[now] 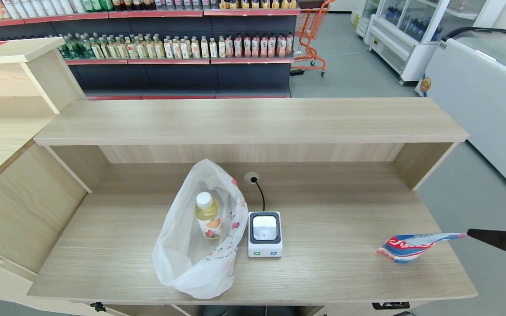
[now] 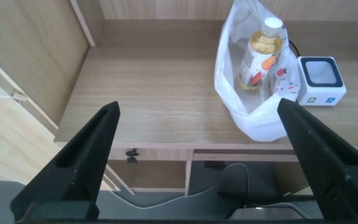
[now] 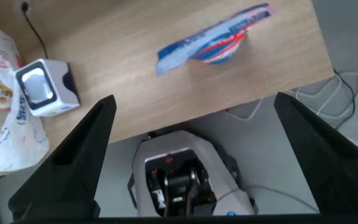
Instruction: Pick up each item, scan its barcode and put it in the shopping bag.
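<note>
1. head view: snack pouch [image 1: 411, 246] is lying flat near the right end of the counter [image 1: 345, 272], well apart from the scanner [image 1: 265, 234]. it's not yet scanned or bagged.
2. shopping bag [image 1: 176, 259] is sitting just beside the scanner on its left, mouth gaping, with a bottle [image 1: 208, 215] standing inside.
3. right gripper [image 1: 494, 239] is hanging past the counter's right edge, tip just beside the pouch's sealed end; can't tell if it's touching. right wrist view is showing its fingers spread wide with nothing between them.
4. left gripper [image 2: 199, 107] is sitting off the counter's near-left edge, also spread wide and carrying nothing.
5. risks, as i'm judging them:
   - the pouch is thin and flat, so a side-on pinch is likely pushing it along the counter instead of gripping it.
   - slick film could be slipping out mid-carry.
   - the barcode may be facing away from the scanner window.
   - the limp bag mouth could be folding shut, or the drop could be tipping the bottle.
</note>
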Controlling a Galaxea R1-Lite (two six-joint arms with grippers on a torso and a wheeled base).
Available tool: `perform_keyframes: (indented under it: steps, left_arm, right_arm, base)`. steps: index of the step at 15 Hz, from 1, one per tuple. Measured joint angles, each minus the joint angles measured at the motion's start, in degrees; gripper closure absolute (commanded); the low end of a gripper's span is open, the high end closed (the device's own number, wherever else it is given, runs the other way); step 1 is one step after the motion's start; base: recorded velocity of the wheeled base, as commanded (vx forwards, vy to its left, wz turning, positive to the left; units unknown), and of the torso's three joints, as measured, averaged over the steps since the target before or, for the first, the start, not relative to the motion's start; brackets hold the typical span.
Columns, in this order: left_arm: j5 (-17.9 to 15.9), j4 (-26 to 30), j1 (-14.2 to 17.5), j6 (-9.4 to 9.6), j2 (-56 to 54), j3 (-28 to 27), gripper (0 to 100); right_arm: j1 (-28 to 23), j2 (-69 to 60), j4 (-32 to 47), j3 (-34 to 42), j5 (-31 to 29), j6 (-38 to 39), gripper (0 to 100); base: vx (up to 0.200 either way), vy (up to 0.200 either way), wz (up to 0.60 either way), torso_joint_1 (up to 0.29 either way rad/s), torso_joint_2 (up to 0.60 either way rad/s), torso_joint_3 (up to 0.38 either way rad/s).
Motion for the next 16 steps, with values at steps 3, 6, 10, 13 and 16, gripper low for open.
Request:
perform_keyframes:
  steps: [3, 6, 10, 13, 16]
  left_arm:
    - [0.0, 0.0, -0.1, -0.04, 0.0, 0.0, 0]
    - [0.0, 0.0, 0.1, -0.13, 0.0, 0.0, 0]
    - [0.0, 0.0, 0.0, -0.15, 0.0, 0.0, 0]
    - [0.0, 0.0, 0.0, -0.15, 0.0, 0.0, 0]
    - [0.0, 0.0, 0.0, -0.15, 0.0, 0.0, 0]
  right_arm:
    - [-0.1, -1.2, 4.8, -0.1, -1.6, 1.5, 0]
    - [-0.4, -0.7, 5.0, 0.2, -6.6, 2.9, 0]
    - [0.2, 5.1, 4.1, -0.8, -8.5, 4.4, 0]
    - [1.8, 12.3, -2.3, -1.4, -10.6, 5.8, 0]
    - [3.6, 21.0, -9.9, -1.4, -12.0, 6.8, 0]
  base:
    - [0.0, -0.133, 0.0, 0.003, 0.0, 0.002]
    - [0.0, 0.0, 0.0, 0.0, 0.0, 0.0]
    - [0.0, 0.0, 0.0, 0.0, 0.0, 0.0]
    - [0.0, 0.0, 0.0, 0.0, 0.0, 0.0]
    - [0.0, 0.0, 0.0, 0.0, 0.0, 0.0]
